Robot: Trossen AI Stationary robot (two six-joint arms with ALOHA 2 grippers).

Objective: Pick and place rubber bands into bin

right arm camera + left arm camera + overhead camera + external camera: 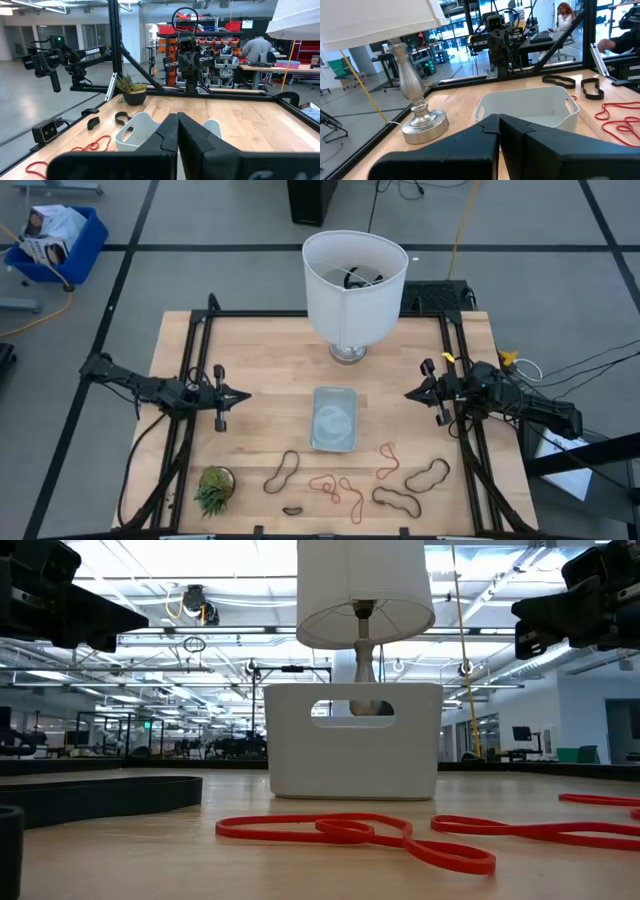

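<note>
Here both arms hang above the wooden table [260, 350], one at each side, and neither holds anything. The left gripper [243, 394] sits over the left part of the table with its fingers pressed together, pointing toward the middle; the right gripper [409, 394] mirrors it from the right side, fingers likewise closed tight (in each wrist view the two dark fingers meet with no gap). Between them, at the centre of the table, lies the bin [334, 419], a shallow pale tray with nothing visible inside it. The rubber bands [338, 489] are scattered along the near edge, all outside the bin: a dark loop [281, 471] near and to the left of the bin, a small dark one [292, 510] closest to the near edge, a tangle of red-orange loops just near of the bin, another red-orange loop [387, 461] to its right, and two more dark loops [427, 474] farther right. On the far side of the bin stands a white lamp [353, 283]. A small potted plant [214, 489] sits at the near left corner.
</note>
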